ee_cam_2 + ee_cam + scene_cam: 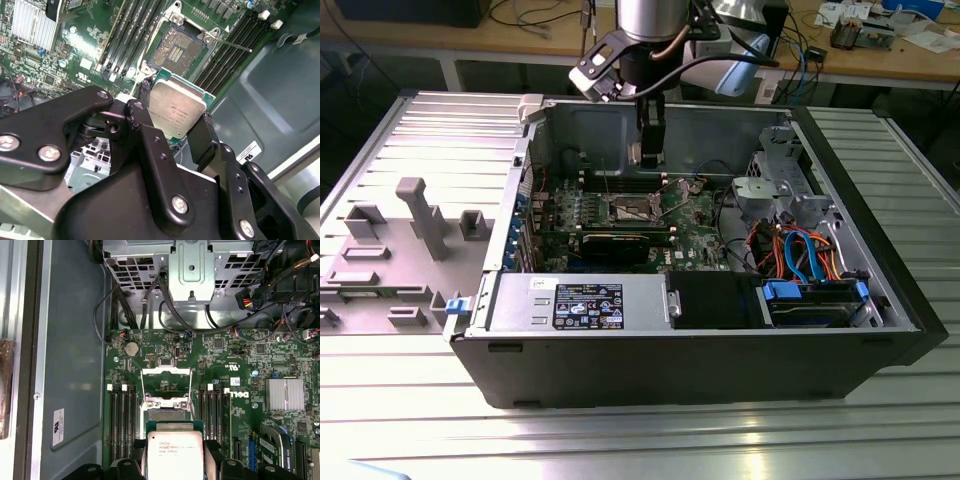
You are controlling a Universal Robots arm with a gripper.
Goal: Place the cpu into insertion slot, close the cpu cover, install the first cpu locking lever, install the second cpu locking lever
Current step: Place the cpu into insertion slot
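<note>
cpu (177, 111) pinched in gripper (174, 119), near open insertion slot (178, 49), not touching

I see the exterior view lit brightly from overhead. White glare streaks the ribbed metal table (620, 440), while the computer case (670, 360) stays dark on its near wall and dimmer inside. In the second wrist view the cpu (177, 107) gives off a pale sheen under even light.
</note>
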